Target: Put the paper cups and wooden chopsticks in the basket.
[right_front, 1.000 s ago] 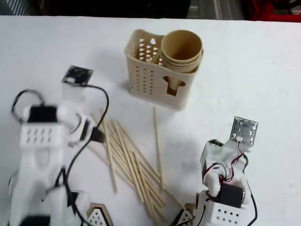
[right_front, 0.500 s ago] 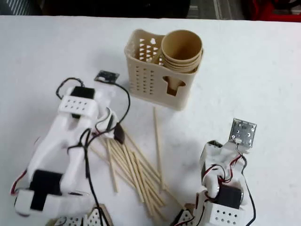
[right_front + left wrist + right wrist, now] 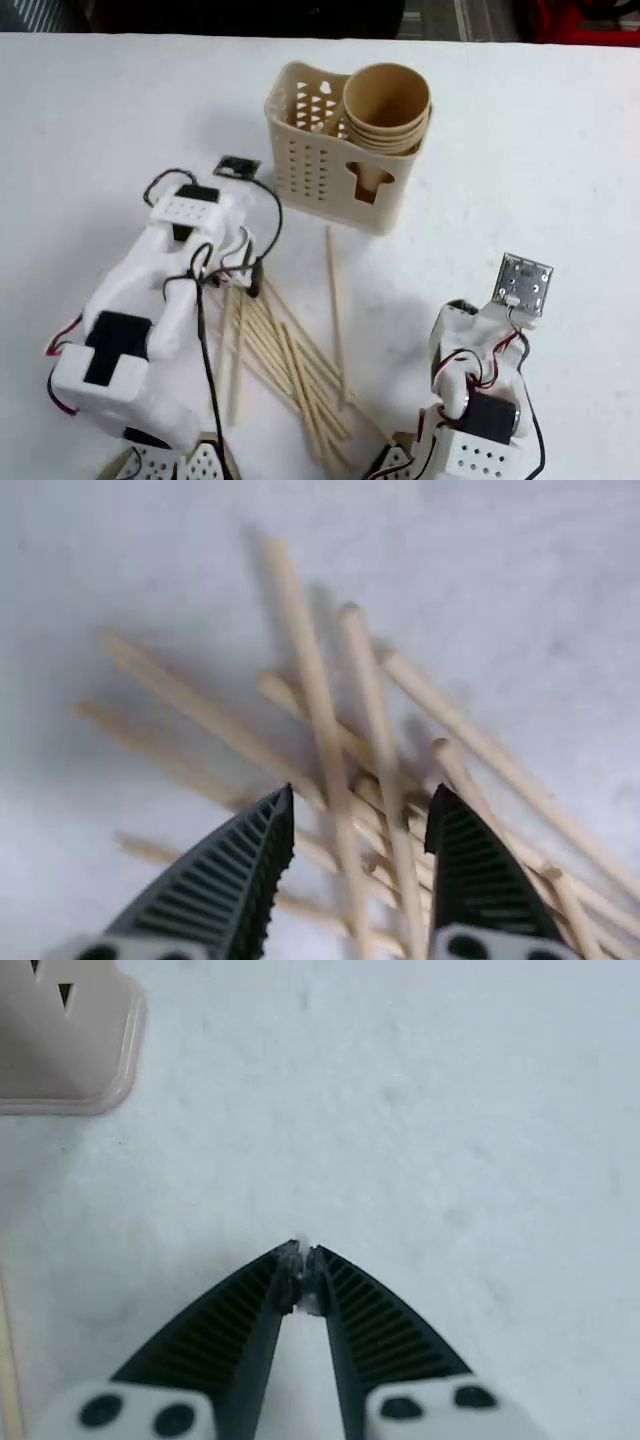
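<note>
The beige perforated basket [image 3: 325, 165] stands at the back centre with a stack of paper cups [image 3: 387, 105] inside its right half. Several wooden chopsticks [image 3: 285, 350] lie in a loose pile on the white table in front of it, and one chopstick [image 3: 336, 300] lies apart to the right. My left gripper [image 3: 246, 278] hangs over the pile's far end. In the left wrist view it [image 3: 362, 800] is open, with a few chopsticks [image 3: 320, 700] lying between and ahead of its fingers. My right gripper [image 3: 303, 1255] is shut on nothing, low over bare table right of the pile.
The right arm [image 3: 478, 385] sits folded at the front right. A corner of the basket [image 3: 70, 1050] shows ahead of the right gripper. The left arm's body [image 3: 130, 340] and its black cable cover the table's front left. The table [image 3: 540, 150] is white.
The left arm has swung right from the table's left side and come down over the far end of the chopstick pile. The right arm has barely moved.
</note>
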Robot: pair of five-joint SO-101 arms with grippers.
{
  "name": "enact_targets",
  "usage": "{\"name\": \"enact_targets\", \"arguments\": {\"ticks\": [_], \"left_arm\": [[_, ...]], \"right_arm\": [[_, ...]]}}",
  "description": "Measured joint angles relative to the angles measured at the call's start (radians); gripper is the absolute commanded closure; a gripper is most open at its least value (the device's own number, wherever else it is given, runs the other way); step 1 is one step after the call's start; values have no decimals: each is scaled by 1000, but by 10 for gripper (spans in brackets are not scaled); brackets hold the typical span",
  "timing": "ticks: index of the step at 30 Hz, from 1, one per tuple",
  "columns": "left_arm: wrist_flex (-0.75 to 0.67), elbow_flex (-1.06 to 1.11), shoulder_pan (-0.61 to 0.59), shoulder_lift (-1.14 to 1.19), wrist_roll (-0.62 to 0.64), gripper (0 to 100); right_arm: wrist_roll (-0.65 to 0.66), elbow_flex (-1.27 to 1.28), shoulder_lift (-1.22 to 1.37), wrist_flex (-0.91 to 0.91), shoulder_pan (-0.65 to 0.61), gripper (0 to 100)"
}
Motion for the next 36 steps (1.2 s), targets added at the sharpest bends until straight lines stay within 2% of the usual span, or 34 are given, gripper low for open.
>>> {"name": "enact_targets", "arguments": {"ticks": [12,18,28,36], "left_arm": [[-57,-2,-2,9,31,924],[-80,-5,54,9,32,975],[-80,-9,114,9,17,978],[72,-101,115,-71,-81,978]], "right_arm": [[0,0,0,0,0,981],[0,0,0,0,0,981],[0,0,0,0,0,981],[0,0,0,0,0,981]]}}
